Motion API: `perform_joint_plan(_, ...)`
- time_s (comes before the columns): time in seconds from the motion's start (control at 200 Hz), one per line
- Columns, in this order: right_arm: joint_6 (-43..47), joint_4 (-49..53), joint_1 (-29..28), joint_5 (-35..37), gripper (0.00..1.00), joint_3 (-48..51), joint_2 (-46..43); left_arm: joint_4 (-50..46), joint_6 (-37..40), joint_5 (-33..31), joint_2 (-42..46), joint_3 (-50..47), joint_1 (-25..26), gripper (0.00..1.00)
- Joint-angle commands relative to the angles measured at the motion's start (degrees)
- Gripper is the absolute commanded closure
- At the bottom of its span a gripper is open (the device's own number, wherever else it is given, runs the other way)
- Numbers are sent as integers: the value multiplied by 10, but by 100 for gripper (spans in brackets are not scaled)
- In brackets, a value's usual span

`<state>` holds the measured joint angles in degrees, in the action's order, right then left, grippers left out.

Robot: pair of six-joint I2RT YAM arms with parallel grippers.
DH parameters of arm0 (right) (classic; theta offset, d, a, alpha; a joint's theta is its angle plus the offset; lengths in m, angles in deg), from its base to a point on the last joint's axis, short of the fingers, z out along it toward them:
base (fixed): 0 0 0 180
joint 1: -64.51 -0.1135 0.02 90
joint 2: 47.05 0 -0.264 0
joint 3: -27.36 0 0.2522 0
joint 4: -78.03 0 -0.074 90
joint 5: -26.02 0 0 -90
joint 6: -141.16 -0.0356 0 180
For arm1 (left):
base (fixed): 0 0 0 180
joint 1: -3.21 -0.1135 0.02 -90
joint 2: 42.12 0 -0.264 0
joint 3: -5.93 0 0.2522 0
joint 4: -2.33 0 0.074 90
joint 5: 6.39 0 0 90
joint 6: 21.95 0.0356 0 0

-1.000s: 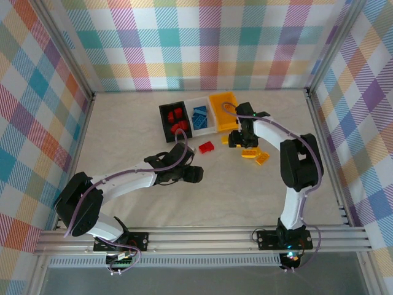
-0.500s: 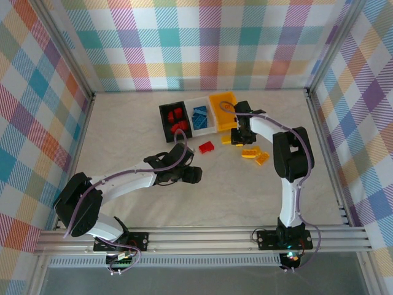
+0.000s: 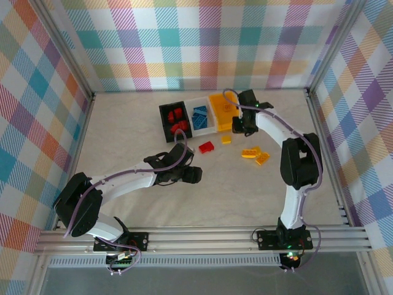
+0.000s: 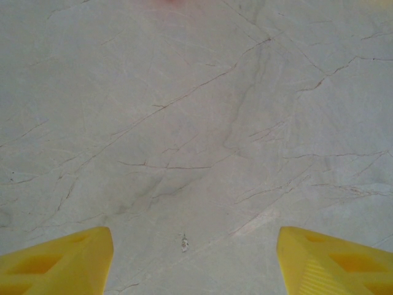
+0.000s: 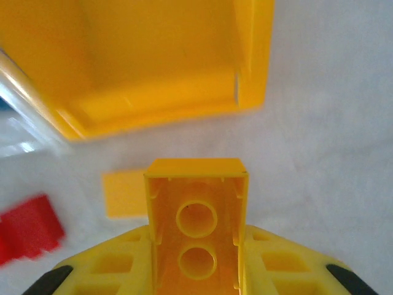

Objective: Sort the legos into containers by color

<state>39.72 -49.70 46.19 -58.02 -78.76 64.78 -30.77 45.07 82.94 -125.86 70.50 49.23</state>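
Right end effector (image 5: pixel 196 249): clenched on a yellow brick (image 5: pixel 196 215), hollow underside facing the wrist camera; in the top view it (image 3: pixel 241 125) sits at the near right corner of the yellow bin (image 3: pixel 221 104).
Left end effector (image 3: pixel 195 175): released, fingers (image 4: pixel 58 261) apart over bare table (image 3: pixel 123 135), centre of frame.
Black bin (image 3: pixel 163 120): upper centre, holds red bricks (image 3: pixel 177 114).
White bin (image 3: pixel 198 102): between the black and yellow bins, holds blue bricks (image 3: pixel 200 117).
Loose red brick (image 3: pixel 206 147): on the table below the white bin.
Loose yellow pieces: one small (image 3: pixel 226 139) below the yellow bin; three more (image 3: pixel 250 152) (image 3: pixel 262 158) to its lower right.
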Motion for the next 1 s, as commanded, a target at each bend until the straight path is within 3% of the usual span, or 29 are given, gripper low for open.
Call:
perform_joint_plan(0.0,11,10,0,-11,72,-81,31,-9,-8,-3,17,-11,8,29)
perform_joint_plan(0.26,27,35,1,-11,71,-267,172,-30,-9,-15,38,-21,8,29)
perform_joint_plan(0.465,25,49,1,-22,62,-334,218,-36,-15,-20,50,-28,8,28)
perform_joint_plan(0.915,4,29,1,-35,51,-141,5,-12,-31,-3,51,-28,8,28)
perform_joint_plan(0.995,-27,36,1,-30,45,-55,-59,-12,-31,-4,55,-29,9,29)
